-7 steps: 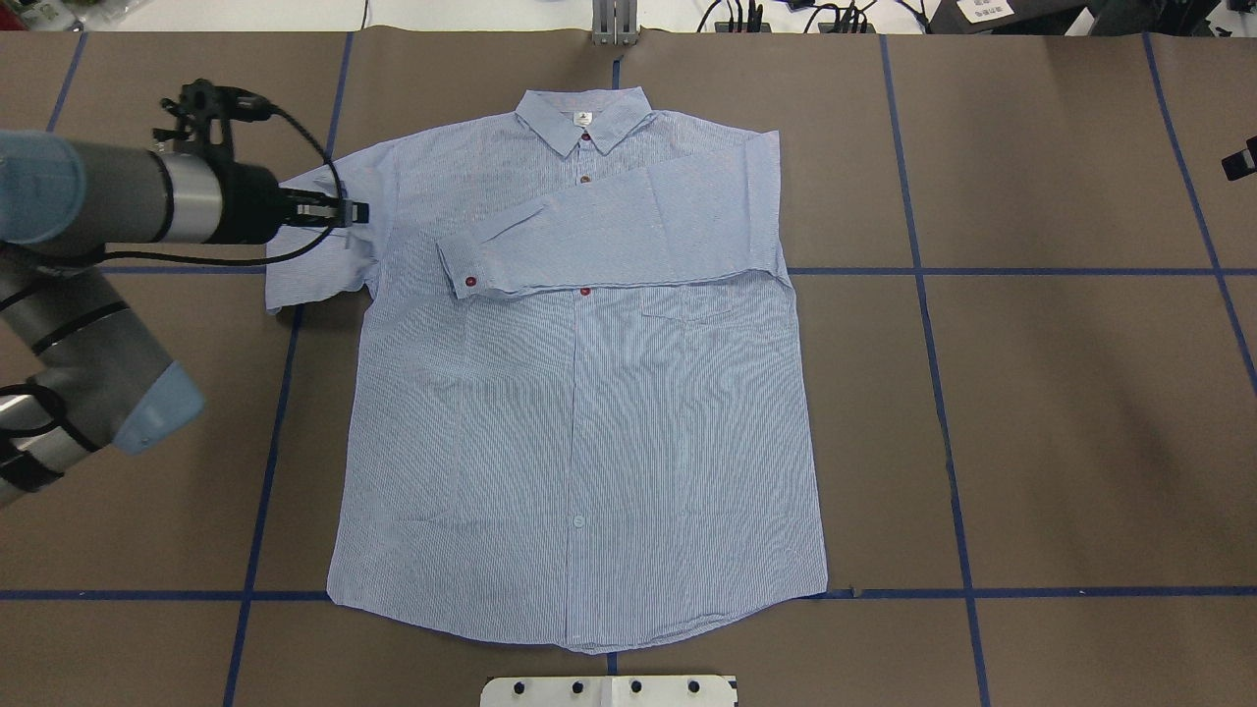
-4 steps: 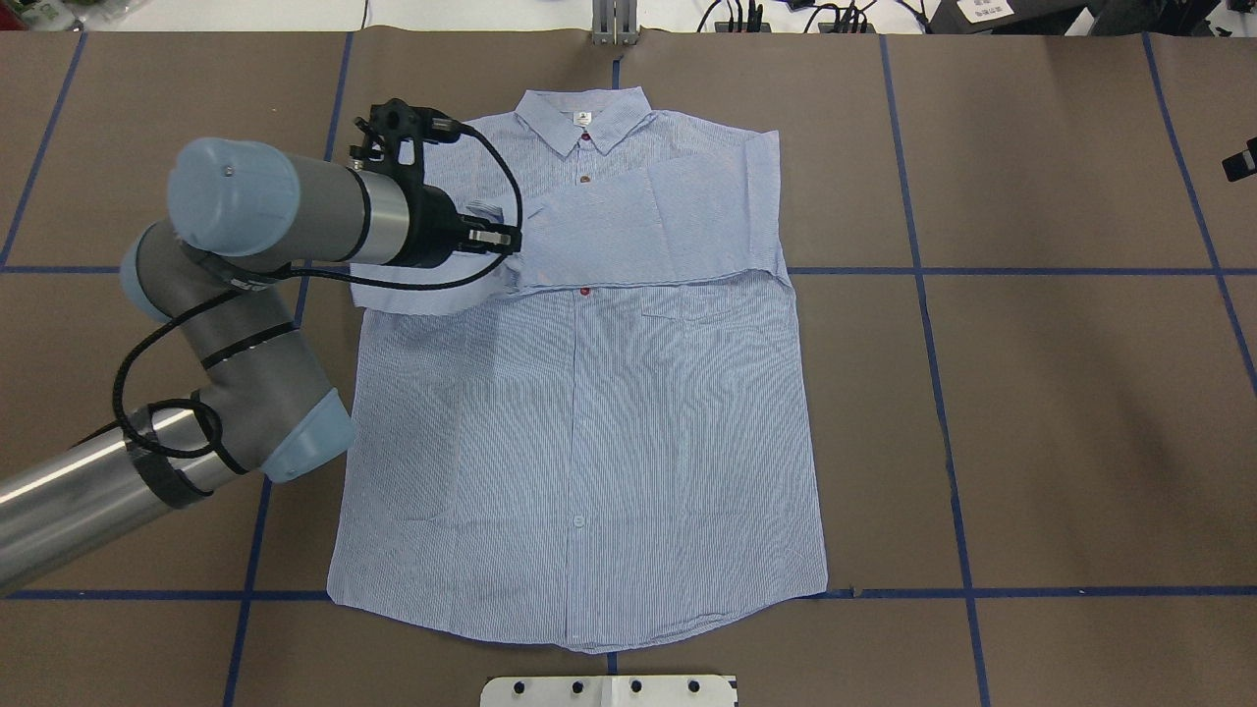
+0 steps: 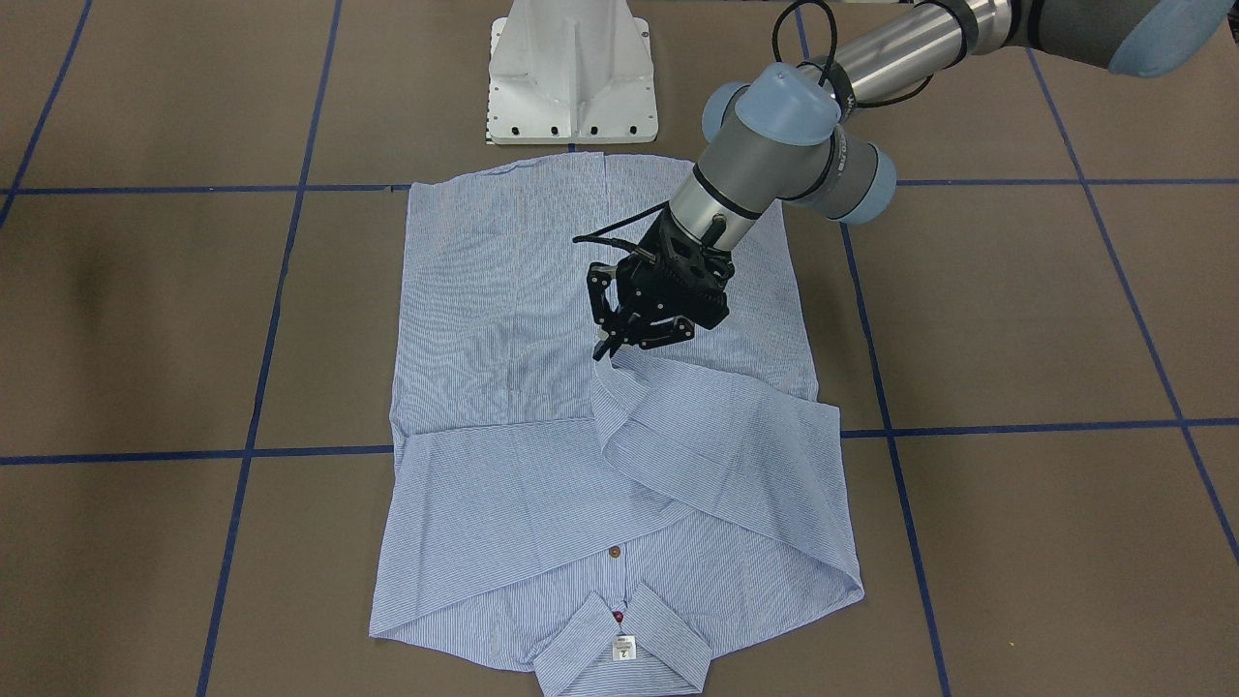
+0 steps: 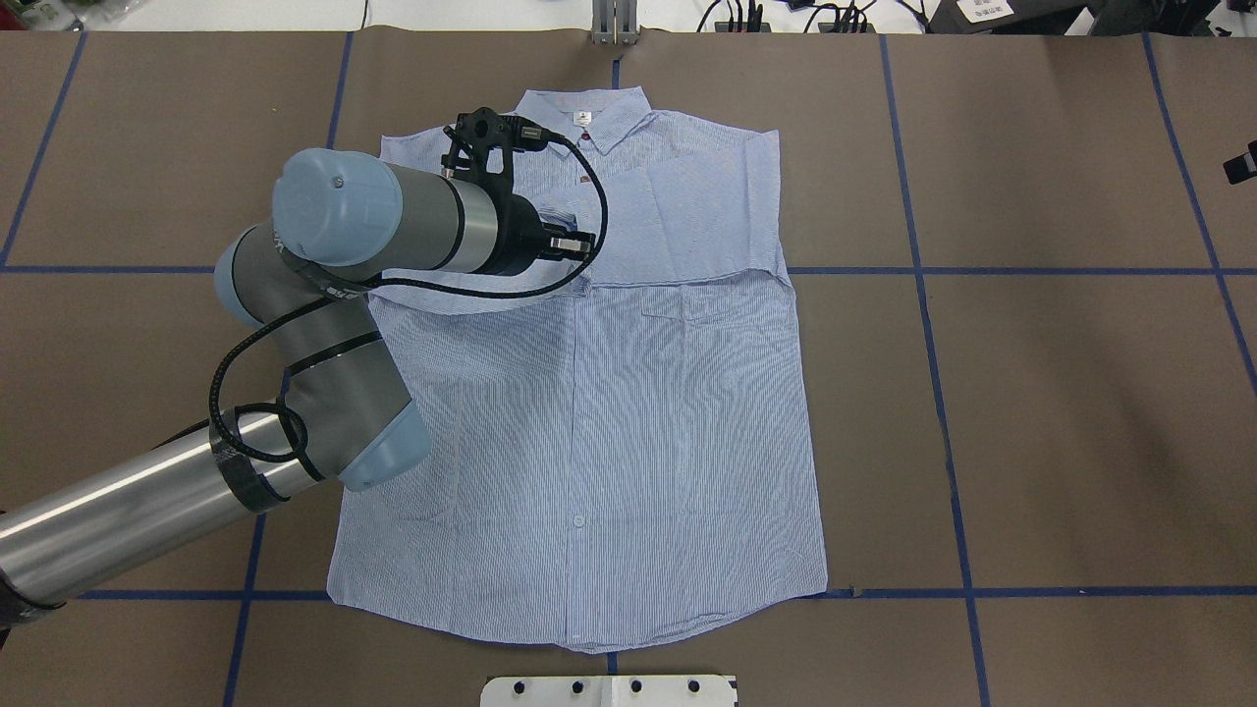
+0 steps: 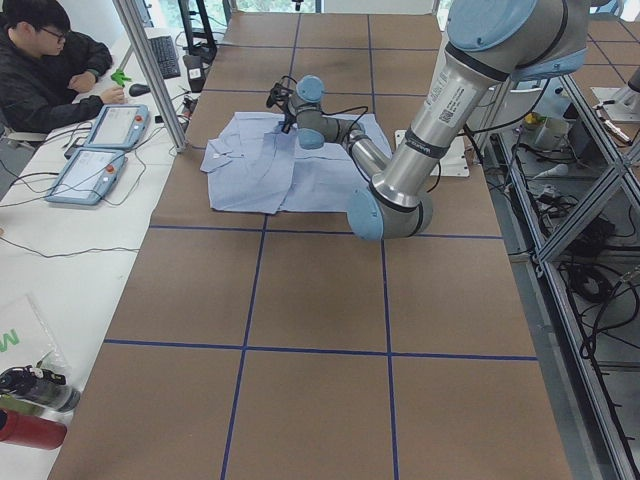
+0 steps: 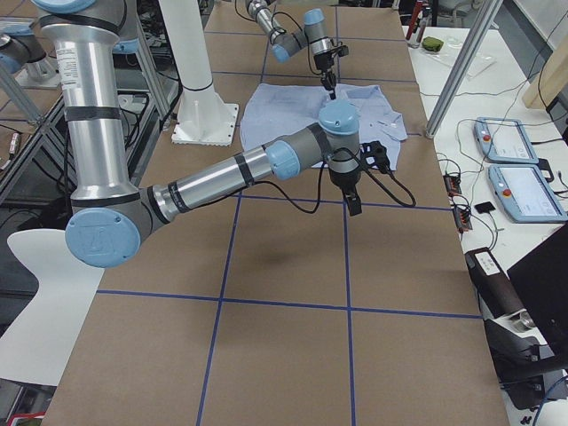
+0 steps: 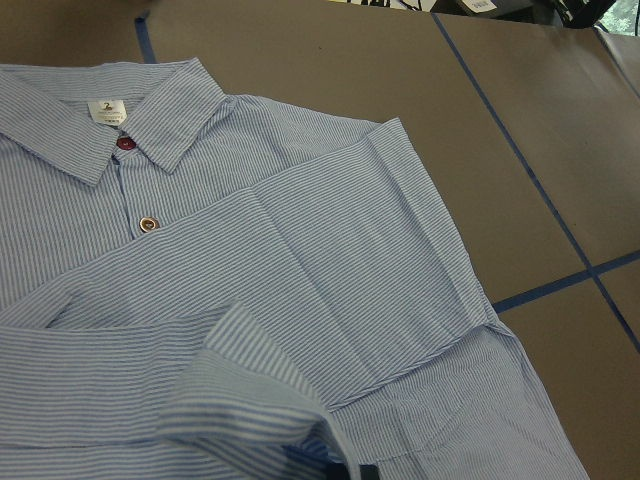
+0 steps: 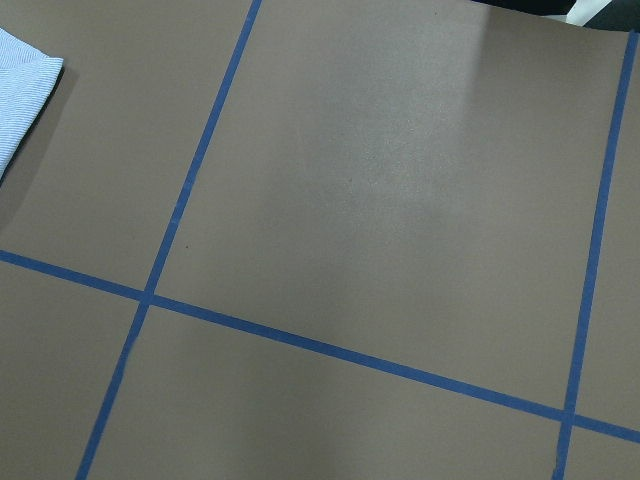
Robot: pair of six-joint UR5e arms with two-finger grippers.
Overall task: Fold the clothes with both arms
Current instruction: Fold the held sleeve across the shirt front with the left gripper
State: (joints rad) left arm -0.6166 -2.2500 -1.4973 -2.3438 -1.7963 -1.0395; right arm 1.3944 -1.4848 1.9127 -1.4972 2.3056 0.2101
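Pinching the shirt [image 4: 609,442] sleeve's edge above the chest, left claw [image 3: 607,351]; table [image 4: 1080,412] wide around.

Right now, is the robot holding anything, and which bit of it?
Yes. The left gripper pinches the shirt by the end of one sleeve, raised over the shirt's front. The right gripper is off the shirt.

The brown surface [image 4: 1061,412], gridded with blue tape lines [image 4: 1031,271], carries a striped shirt [image 4: 638,442] and the white pedestal [image 3: 571,77].
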